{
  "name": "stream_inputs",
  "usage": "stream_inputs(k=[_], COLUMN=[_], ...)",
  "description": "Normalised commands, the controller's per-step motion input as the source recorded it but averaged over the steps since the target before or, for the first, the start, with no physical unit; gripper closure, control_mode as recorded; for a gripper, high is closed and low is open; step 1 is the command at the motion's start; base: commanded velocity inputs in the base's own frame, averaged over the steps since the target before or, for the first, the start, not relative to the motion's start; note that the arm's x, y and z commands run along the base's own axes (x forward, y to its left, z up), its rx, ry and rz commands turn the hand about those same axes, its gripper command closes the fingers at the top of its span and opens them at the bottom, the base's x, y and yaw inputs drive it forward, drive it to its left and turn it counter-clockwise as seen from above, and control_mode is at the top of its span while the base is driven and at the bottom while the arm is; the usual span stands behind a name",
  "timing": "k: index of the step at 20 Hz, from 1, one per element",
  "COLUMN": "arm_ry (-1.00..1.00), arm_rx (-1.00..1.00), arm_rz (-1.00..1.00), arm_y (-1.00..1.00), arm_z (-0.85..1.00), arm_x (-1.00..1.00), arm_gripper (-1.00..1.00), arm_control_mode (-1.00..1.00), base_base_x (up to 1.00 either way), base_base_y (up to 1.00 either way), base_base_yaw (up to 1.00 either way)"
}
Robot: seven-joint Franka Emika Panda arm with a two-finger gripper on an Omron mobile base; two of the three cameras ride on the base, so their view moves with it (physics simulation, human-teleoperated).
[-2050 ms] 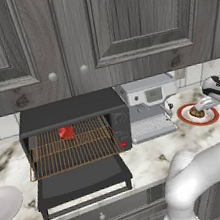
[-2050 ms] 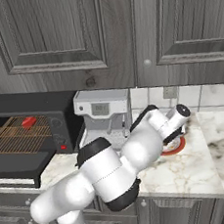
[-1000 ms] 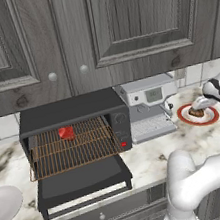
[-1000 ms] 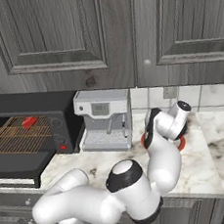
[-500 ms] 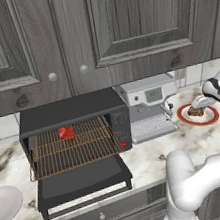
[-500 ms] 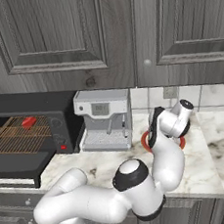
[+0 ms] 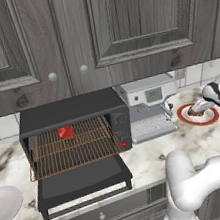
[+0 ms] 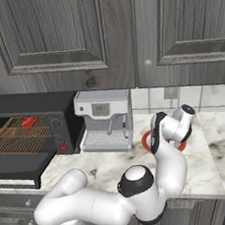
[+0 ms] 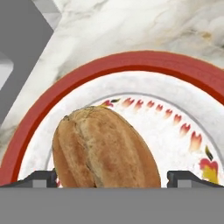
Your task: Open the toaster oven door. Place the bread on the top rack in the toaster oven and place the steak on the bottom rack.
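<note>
The bread (image 9: 105, 148) lies on a red-rimmed plate (image 9: 131, 70), its near end cut off between the spread tips of the hand (image 9: 112, 179). The steak (image 7: 65, 133) seems to lie on a rack inside the toaster oven (image 7: 76, 138).

The toaster oven (image 7: 75, 133) is sitting on the table (image 7: 150, 157) with the coffee machine (image 7: 146, 108) just to its right, and the plate (image 7: 210, 117) is lying further right. The steak (image 7: 65, 133) is resting on a rack inside the oven, above the lowered toaster oven door (image 7: 82, 180). The bread (image 9: 103, 148) is lying on the plate, between the pincer (image 9: 112, 178) tips.
</note>
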Motion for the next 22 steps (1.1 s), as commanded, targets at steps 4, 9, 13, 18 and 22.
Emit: stream_inputs(k=[4, 9, 13, 18, 22], arm_ry=[0.00, 0.00, 0.03, 0.06, 0.05], arm_rx=[-0.03, -0.01, 0.00, 0.00, 0.00], arm_rz=[0.08, 0.11, 0.11, 0.04, 0.01], arm_y=[0.00, 0.00, 0.00, 0.11, 0.10], arm_z=[-0.20, -0.12, -0.21, -0.30, -0.40], arm_x=[0.00, 0.02, 0.00, -0.01, -0.03], arm_gripper=[-1.00, -1.00, -1.00, 1.00, 1.00], arm_control_mode=[-1.00, -1.00, -1.00, -1.00, -1.00], base_base_x=[0.00, 0.00, 0.00, 0.00, 0.00], base_base_y=[0.00, 0.00, 0.00, 0.00, 0.00], base_base_yaw=[0.00, 0.00, 0.00, 0.00, 0.00])
